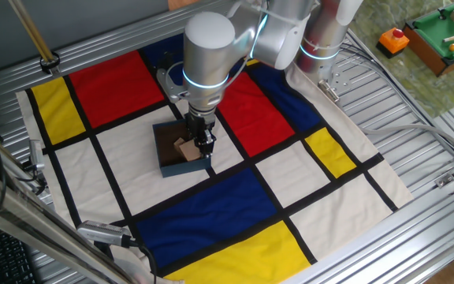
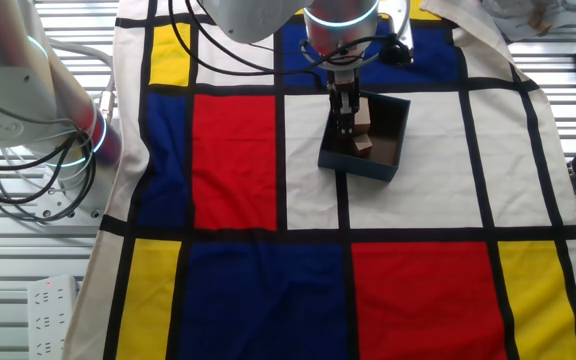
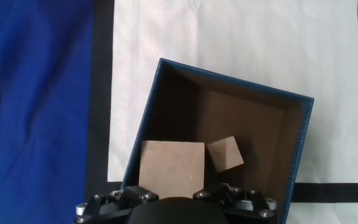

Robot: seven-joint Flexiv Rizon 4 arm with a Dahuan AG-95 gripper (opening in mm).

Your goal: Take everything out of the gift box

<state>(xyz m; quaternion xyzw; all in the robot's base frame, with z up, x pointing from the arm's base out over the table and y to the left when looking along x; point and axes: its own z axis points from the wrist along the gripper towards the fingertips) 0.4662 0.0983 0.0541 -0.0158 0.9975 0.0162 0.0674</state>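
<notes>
Two blocks [image 3: 171, 163] crowd the gift box's [image 3: 294, 155] near wall, its far half bare; hand [image 1: 204, 147] spread unclear.

gift box [image 3: 294, 146] navy, brown inside | 2 blocks [image 3: 171, 163] tan | cloth [image 1: 235, 197] red-blue-yellow-white grid

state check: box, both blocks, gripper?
gift box: open, no lid in view, upright on the cloth, not emptied.
larger block: inside the box, by one wall, resting on the floor.
smaller block: inside the box, right beside the larger one, turned askew.
gripper: low over the box above the larger block; jaws' opening not visible.
</notes>
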